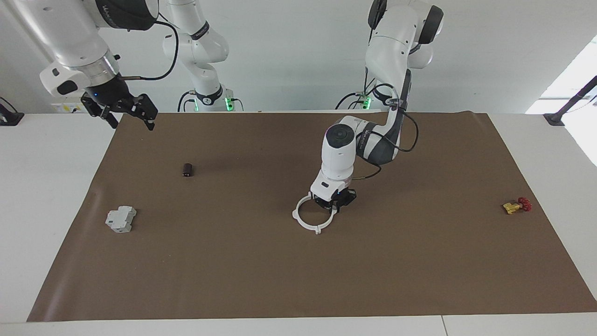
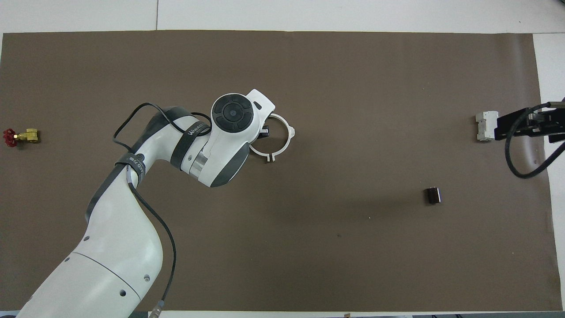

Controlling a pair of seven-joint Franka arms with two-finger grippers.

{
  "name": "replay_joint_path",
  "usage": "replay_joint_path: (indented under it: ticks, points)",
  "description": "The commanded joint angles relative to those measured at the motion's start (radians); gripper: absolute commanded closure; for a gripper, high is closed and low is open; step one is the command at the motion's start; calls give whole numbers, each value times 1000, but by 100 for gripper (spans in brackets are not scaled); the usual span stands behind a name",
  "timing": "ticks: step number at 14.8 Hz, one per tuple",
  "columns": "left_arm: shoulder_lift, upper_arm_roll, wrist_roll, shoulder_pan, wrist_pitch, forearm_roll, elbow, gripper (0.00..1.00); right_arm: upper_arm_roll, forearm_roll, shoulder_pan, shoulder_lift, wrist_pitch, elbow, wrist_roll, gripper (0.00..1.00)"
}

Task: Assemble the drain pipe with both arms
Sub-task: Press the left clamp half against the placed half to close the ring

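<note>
The drain pipe [image 1: 318, 229] is a thin white ring with small outer tabs, lying flat near the middle of the brown mat; it also shows in the overhead view [image 2: 270, 157]. My left gripper [image 1: 334, 205] is down at the ring's rim, on the left side in the overhead view. In the overhead view the left gripper [image 2: 265, 130] is mostly hidden under its own wrist. My right gripper [image 1: 132, 119] is open and empty, raised high over the mat's edge at the right arm's end. In the overhead view the right gripper [image 2: 525, 126] shows beside the grey block.
A grey boxy block [image 1: 120, 219] [image 2: 484, 126] lies toward the right arm's end. A small dark cylinder [image 1: 188, 170] [image 2: 433, 195] lies nearer to the robots than the block. A small yellow-and-red part [image 1: 515, 206] [image 2: 20, 137] lies at the left arm's end.
</note>
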Motion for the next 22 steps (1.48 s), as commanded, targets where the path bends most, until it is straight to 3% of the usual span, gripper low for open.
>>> replay_joint_path:
  ticks: [1, 4, 5, 6, 8, 9, 14, 16, 19, 22]
  points:
    - [-19, 8, -13, -13, 12, 7, -28, 100, 3, 17, -21, -21, 49, -37, -54, 0]
    - [-21, 8, -15, -15, 5, 7, -28, 100, 5, 22, -24, -21, 43, -37, -47, 0]
    - [-21, 8, -15, -15, 8, 7, -25, 96, 5, 22, -22, -21, 44, -35, -45, 0]
    - [-19, 9, -13, -12, 19, 7, -24, 75, 5, 22, -22, -21, 47, -38, -44, 0]
    - [-19, 9, -10, -10, 27, 7, -24, 20, 6, 20, -19, -21, 49, -35, -41, 0]
    - [-19, 9, -7, -10, 30, 7, -25, 0, 6, 20, -19, -21, 52, -35, -41, 0]
    - [-47, 11, -4, 3, 12, 7, -36, 0, 6, 20, -22, -23, 41, -40, -41, 0]
    - [-119, 9, 10, 57, 18, 7, -102, 0, 6, 20, -21, -23, 40, -40, -39, 0]
    - [-293, 6, 152, 164, 9, 7, -231, 0, 6, 20, -21, -23, 40, -40, -39, 0]
    - [-392, 8, 264, 261, -104, -29, -243, 0, 6, 22, -21, -23, 40, -40, -39, 0]
